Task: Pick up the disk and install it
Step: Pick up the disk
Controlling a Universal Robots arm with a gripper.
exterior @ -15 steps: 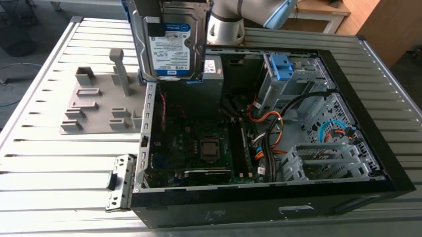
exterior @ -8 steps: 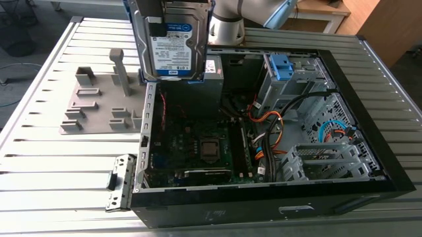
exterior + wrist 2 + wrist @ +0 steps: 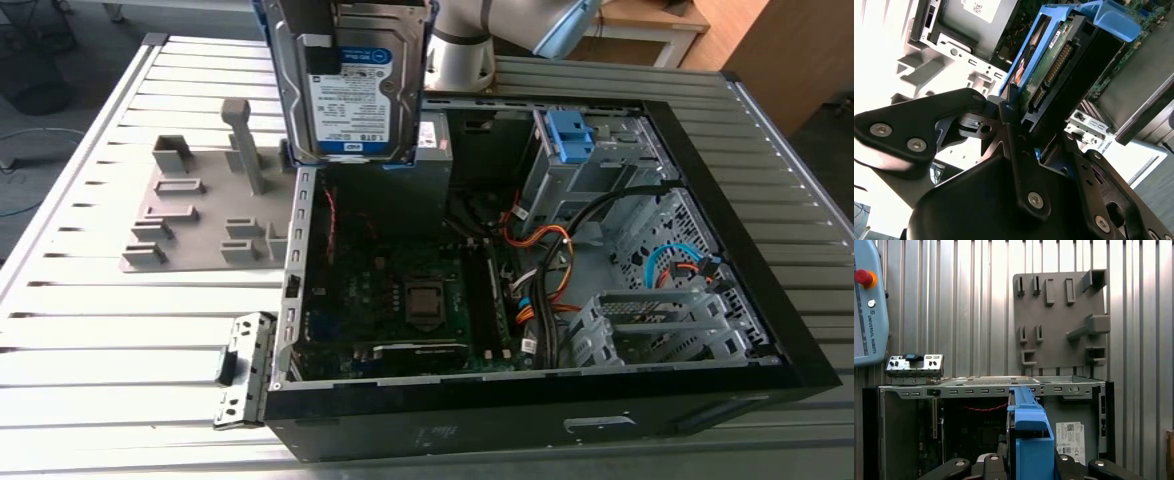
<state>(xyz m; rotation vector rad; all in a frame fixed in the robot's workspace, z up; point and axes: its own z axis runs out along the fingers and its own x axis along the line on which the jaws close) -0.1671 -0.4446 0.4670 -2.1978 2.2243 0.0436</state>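
Black pincer [image 3: 1026, 117], silver screws [image 3: 1035, 200]; silvery arm [image 3: 461, 48], seemingly blue-capped

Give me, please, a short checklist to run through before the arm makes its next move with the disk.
1. Gripper: jaws closed on the disk, which hangs clear of the table: ok.
2. Blue bracket seated round the disk: ok.
3. Computer case open, interior exposed: ok.
4. Loose cables out of the disk's way: cannot tell.
5. Gap between the disk's lower edge and the case rim: cannot tell.
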